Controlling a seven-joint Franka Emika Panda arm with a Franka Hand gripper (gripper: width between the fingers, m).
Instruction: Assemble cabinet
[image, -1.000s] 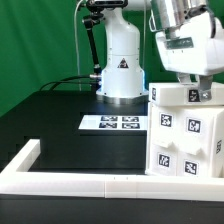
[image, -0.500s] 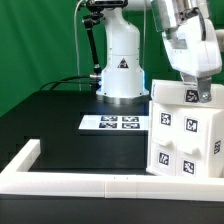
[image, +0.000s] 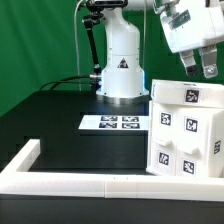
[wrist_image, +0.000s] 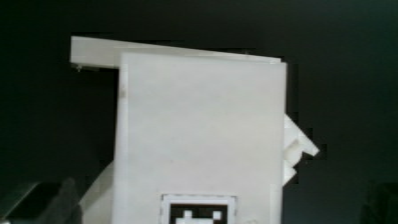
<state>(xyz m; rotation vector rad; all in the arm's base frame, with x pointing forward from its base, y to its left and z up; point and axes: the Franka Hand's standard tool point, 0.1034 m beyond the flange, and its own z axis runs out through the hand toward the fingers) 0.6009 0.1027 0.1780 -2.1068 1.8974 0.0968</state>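
Note:
The cabinet is a tall white box with several square markers on its faces. It stands upright at the exterior view's right, against the low white border frame. My gripper hangs just above the cabinet's top, clear of it, with its grey fingers apart and nothing between them. The wrist view looks straight down on the cabinet's white top, with one marker at the picture's lower edge. My fingertips barely show there in the dark.
The marker board lies flat on the black table left of the cabinet. The arm's white base stands behind it. A green backdrop closes the exterior view's left.
My gripper was down on the cabinet's top edge a second ago. It has let go and risen up. The cabinet has stayed put.

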